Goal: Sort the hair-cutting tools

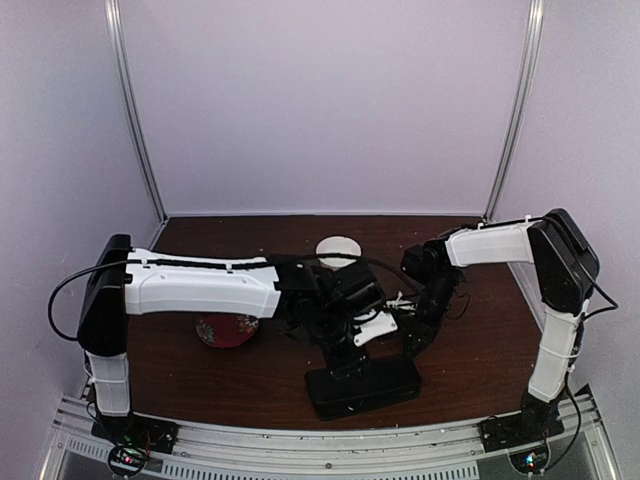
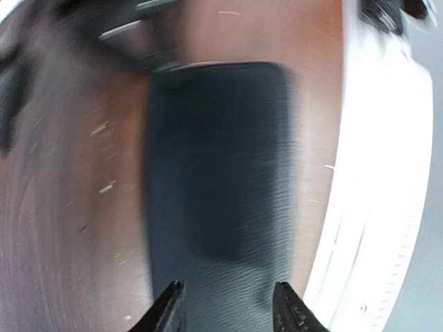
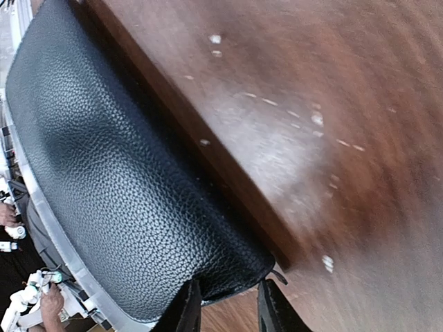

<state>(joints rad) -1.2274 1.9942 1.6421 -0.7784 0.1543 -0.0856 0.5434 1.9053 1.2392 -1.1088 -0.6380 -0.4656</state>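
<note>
No scissors or black stick tool shows clearly in any view. Blurred silver bars (image 2: 123,29) lie beyond the far end of the flat black case in the left wrist view; I cannot tell what they are. My left gripper (image 1: 347,345) is open and empty, low over the black case (image 1: 362,386), its fingertips (image 2: 171,304) spread over the case's top (image 2: 218,159). My right gripper (image 1: 413,338) is at the case's right end. In its wrist view the jaws (image 3: 228,304) stand narrowly open on either side of a corner of the leather case (image 3: 118,173).
A red patterned plate (image 1: 226,329) sits under the left forearm. A white disc (image 1: 338,248) lies at the back of the brown table (image 1: 480,340). The metal rail (image 1: 330,440) runs along the near edge. Both arms crowd the middle.
</note>
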